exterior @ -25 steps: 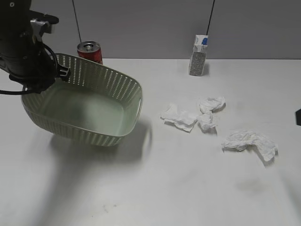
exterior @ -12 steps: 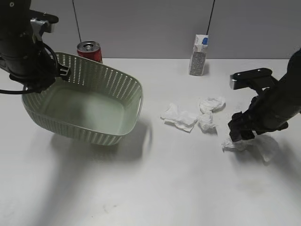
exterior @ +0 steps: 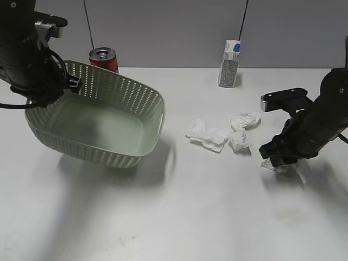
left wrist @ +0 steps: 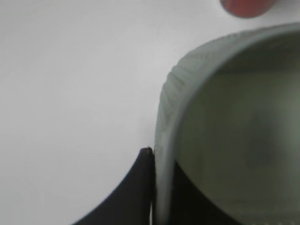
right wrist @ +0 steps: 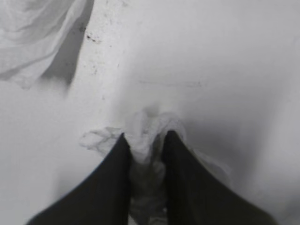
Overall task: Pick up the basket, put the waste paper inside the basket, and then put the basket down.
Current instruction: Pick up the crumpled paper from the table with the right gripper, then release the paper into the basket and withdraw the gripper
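Waste paper (right wrist: pixel 149 136) pinched between right jaws, tabletop

One basket (exterior: pixel 103 122) sits at the left of the frame, with one red can (exterior: pixel 104 58) behind it at upper left. One small carton (exterior: pixel 230 63) stands at upper centre-right. Three paper wads show: one (exterior: pixel 207 135) at centre, one (exterior: pixel 242 129) beside it, one (exterior: pixel 274 164) at right.

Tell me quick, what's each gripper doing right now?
Left gripper: closed on the basket rim, holding it tilted above the table.
Right gripper: closed on a waste paper wad on the table.
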Controlling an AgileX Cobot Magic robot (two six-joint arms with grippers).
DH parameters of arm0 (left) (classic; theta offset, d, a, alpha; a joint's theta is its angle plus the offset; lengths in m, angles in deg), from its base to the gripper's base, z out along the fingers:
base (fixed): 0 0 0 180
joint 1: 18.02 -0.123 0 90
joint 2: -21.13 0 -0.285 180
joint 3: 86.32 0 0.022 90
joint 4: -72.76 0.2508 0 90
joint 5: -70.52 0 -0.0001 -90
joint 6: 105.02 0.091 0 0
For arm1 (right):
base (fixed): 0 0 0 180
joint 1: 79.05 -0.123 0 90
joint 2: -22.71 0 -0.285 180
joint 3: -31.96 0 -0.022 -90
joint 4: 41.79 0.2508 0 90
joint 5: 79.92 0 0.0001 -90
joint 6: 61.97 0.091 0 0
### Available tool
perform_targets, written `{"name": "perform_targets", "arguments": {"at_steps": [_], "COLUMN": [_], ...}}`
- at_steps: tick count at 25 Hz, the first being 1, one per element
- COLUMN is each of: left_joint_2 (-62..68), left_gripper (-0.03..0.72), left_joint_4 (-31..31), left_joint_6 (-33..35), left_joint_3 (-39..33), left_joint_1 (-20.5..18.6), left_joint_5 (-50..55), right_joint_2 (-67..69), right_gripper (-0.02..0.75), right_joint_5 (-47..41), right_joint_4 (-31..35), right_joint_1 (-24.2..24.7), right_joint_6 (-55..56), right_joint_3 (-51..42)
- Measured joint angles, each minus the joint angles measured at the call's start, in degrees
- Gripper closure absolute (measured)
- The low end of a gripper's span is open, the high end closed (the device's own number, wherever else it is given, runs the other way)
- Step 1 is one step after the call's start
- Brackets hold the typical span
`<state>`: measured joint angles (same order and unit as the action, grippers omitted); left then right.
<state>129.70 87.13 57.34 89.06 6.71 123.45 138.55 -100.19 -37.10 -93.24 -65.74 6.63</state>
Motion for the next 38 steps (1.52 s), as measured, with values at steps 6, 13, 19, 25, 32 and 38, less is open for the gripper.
{"name": "perform_targets", "arguments": {"at_steps": [6, 13, 19, 25, 32, 38], "left_joint_2": [0.0, 0.0, 0.0, 0.0, 0.0, 0.0], "left_gripper": [0.688, 0.688, 0.688, 0.688, 0.688, 0.688], "left_joint_4": [-1.41, -2.39, -3.11, -4.59, -4.6, -4.73], "left_joint_6": [0.0, 0.0, 0.0, 0.0, 0.0, 0.0], "left_joint_3": [0.0, 0.0, 0.0, 0.0, 0.0, 0.0], "left_joint_1": [0.0, 0.0, 0.0, 0.0, 0.0, 0.0], "left_joint_5": [0.09, -0.7, -0.74, -1.32, -1.43, -1.49], "right_joint_2": [-1.67, -14.78, -17.06, -7.29, 1.44, -2.98], "right_gripper": [0.701, 0.704, 0.704, 0.685, 0.138, 0.126], "right_joint_5": [-0.09, 1.5, 3.13, 4.56, -3.47, -9.07], "right_joint_4": [0.0, 0.0, 5.91, 10.96, 12.42, 9.54], "right_joint_1": [-0.39, -10.36, -20.75, -27.9, -28.09, -21.45], "right_joint_6": [-1.44, -9.81, -10.9, -13.32, -13.87, -10.1], "right_joint_3": [0.0, 3.0, 15.88, 23.01, 29.99, 33.94]}}
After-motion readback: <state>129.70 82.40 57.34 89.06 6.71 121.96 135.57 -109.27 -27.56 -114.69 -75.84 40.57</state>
